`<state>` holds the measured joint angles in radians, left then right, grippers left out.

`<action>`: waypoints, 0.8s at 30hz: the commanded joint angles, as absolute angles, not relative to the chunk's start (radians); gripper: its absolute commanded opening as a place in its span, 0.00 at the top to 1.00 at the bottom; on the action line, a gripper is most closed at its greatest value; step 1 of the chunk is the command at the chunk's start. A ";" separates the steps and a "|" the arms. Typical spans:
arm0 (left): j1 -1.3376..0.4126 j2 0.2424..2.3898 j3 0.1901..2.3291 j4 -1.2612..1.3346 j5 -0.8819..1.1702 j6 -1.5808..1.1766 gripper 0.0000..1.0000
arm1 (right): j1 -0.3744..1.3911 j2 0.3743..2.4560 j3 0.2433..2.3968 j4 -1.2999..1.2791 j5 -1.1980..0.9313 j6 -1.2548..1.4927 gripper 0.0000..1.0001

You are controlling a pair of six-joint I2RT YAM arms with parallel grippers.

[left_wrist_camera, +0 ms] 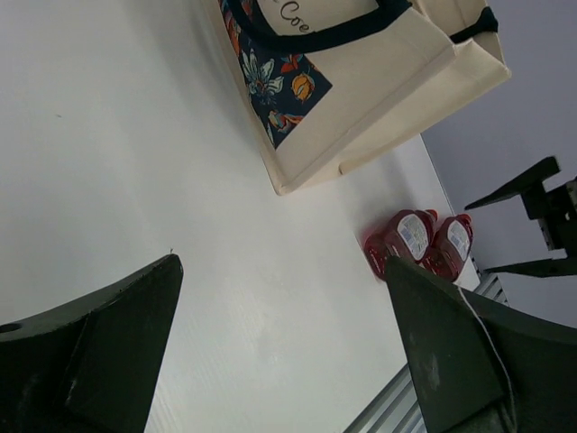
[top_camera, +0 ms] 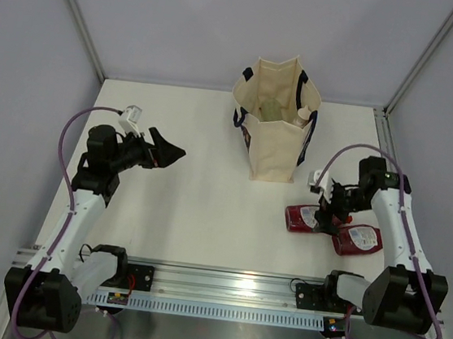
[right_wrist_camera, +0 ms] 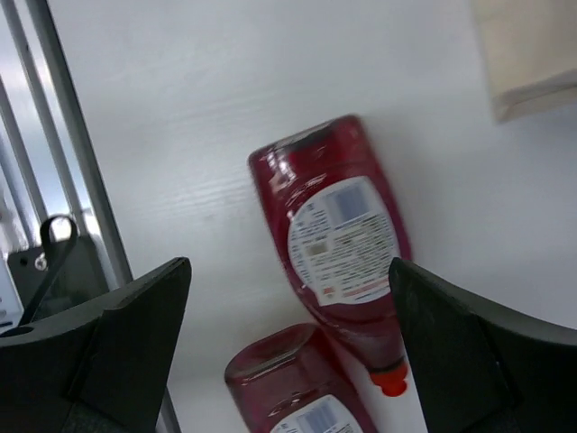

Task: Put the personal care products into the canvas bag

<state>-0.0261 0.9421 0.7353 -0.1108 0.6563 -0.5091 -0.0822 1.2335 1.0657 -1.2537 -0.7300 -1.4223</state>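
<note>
1. left gripper (top_camera: pixel 170 148): raised over the left half of the table (top_camera: pixel 197 215), approx midway btwn near & far edges. Fingers spread wide, nothing in them. Prob parked there to stay clear of the other arm's work.
2. bag (top_camera: pixel 276 155): stands upright nr the middle of the far edge. Mouth is open & faces up and the straps hang off to the sides, so bottles can go straight in from above. Flower patch (left_wrist_camera: pixel 279 99) sits low on the side the left wrist view sees.
3. Inside the bag: an olive-grey bottle (top_camera: pixel 272 109) & a beige bottle (top_camera: pixel 302 117) show at the mouth. Anything deeper is hidden by the walls, so no full count.
4. right gripper (right_wrist_camera: pixel 288 262): well above the table twd the near-right corner, fingers fully apart, holding nothing. The fingers are above the left red bottle (right_wrist_camera: pixel 338 244), no contact visible. Looks lined up across the body's width so closing lower down would pinch it.
5. That bottle lies flat, label up, its cap end beside the right red bottle (right_wrist_camera: pixel 297 397), which also lies flat, closer to the right edge. Can't tell if the 2 touch.
6. Judgement: job not done, both red ones are outside the bag. Next is prob lower, close, lift, carry to the bag mouth. Slick rounded plastic may slip, & the soft bag rim could fold if bumped.
</note>
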 commanded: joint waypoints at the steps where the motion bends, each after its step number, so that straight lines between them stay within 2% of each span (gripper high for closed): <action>1: -0.035 0.928 0.727 -0.067 0.699 -0.506 0.01 | -0.063 1.158 0.941 -1.175 -0.569 -1.611 0.00; 7: -0.054 0.904 0.700 -0.078 0.693 -0.512 0.01 | -0.005 1.132 0.743 -0.884 -0.454 -1.510 0.01; 10: -0.063 0.887 0.678 -0.077 0.686 -0.522 0.01 | 0.080 1.157 0.704 -0.816 -0.404 -1.457 0.00; 13: -0.069 0.873 0.661 -0.075 0.678 -0.528 0.01 | 0.129 1.189 0.652 -0.631 -0.324 -1.373 0.00; 21: -0.072 0.877 0.646 -0.064 0.673 -0.535 0.01 | 0.212 1.331 0.632 -0.486 -0.210 -1.293 0.01; 22: -0.072 0.879 0.646 -0.060 0.673 -0.535 0.01 | 0.219 1.372 0.649 -0.483 -0.207 -1.267 0.03; 24: -0.072 0.882 0.649 -0.055 0.676 -0.541 0.01 | 0.219 1.448 0.714 -0.518 -0.213 -1.230 0.17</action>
